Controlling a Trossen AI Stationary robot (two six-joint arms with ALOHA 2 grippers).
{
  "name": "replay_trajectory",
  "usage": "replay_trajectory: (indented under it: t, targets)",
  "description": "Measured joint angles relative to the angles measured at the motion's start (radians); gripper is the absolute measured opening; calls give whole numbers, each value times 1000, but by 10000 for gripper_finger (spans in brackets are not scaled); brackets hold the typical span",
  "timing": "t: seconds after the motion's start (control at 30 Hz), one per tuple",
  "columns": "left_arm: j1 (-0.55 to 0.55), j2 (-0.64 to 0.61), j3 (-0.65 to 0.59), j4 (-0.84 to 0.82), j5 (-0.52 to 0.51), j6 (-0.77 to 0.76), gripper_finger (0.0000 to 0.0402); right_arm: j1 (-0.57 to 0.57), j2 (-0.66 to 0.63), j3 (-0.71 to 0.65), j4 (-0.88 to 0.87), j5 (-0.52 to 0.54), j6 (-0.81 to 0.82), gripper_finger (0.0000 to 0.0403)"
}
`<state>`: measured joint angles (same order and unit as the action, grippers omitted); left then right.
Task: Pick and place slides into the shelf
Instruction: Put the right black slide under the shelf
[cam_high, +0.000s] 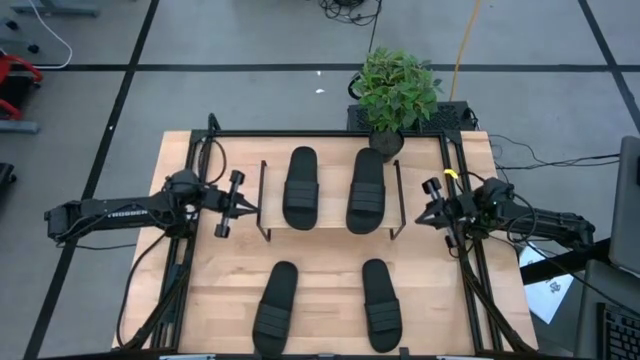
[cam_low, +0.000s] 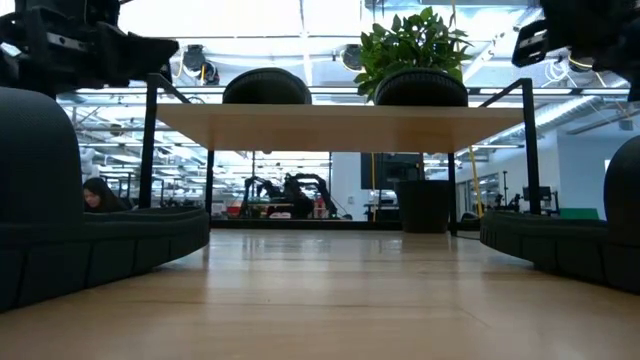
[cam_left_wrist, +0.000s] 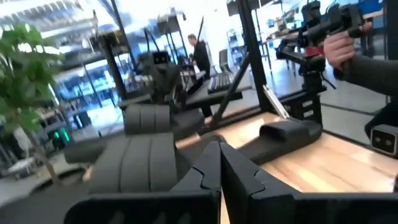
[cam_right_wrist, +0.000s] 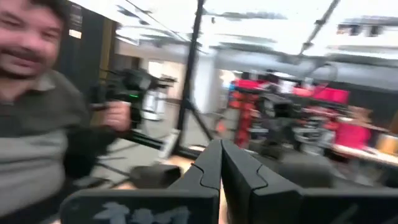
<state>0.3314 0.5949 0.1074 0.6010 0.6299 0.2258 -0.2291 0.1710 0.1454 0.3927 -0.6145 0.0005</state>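
Light wood grain running across the surface (cam_high: 320, 265), framed by black rails and standing on a grey floor crossed with dark tape lines. Sitting at the far edge, a potted plant (cam_high: 396, 92) with cables trailing past it. Showing beyond, in the low view, a bright hall with glass walls and more dark robot arms; sitting far off at the left there, a person (cam_low: 98, 195). Standing close in the right wrist view, a person in a grey top (cam_right_wrist: 37, 118) gripping a black handheld device.

Standing in the middle of the far half, the shelf (cam_high: 328, 190): a pale board on thin black wire legs, carrying two slides side by side, one to the left (cam_high: 299, 187) and one to the right (cam_high: 367, 190). Lying flat on the near half, two more slides, left (cam_high: 274, 308) and right (cam_high: 381, 304), well apart from both arms.

Hovering just beside the shelf's left end, the left fingers (cam_high: 252, 208), clenched tight and grasping nothing, tips pointing toward the shelf. Hanging just beside its right end, over the rail, the right fingers (cam_high: 418, 213), likewise pressed together and empty
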Motion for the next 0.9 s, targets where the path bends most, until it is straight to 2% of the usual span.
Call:
replay_trajectory:
  t: [0.13,0.27,0.37,0.43,0.5,0.6,0.73,0.83,0.9]
  targets:
    - [0,0,10,45,33,1,4,0,3,0,-16,7,39,0]
    - [-7,0,10,22,154,1,2,0,9,0,-33,118,40,0]
    - [-33,0,10,-14,246,-2,3,0,10,0,-28,140,17,0]
    - [-52,-1,10,-15,262,-36,1,0,10,0,-28,145,20,0]
    - [-65,-1,10,-15,256,-71,1,0,10,0,-30,122,49,0]
    - [-78,0,10,-14,229,-92,7,0,16,0,-40,25,61,0]
    - [-81,-1,10,0,165,-29,16,0,28,0,-53,-81,59,0]
    - [-81,-1,10,6,98,-5,14,4,43,0,-56,-86,86,0]
    - [-81,0,10,4,46,-14,9,14,54,-1,-56,-49,131,0]
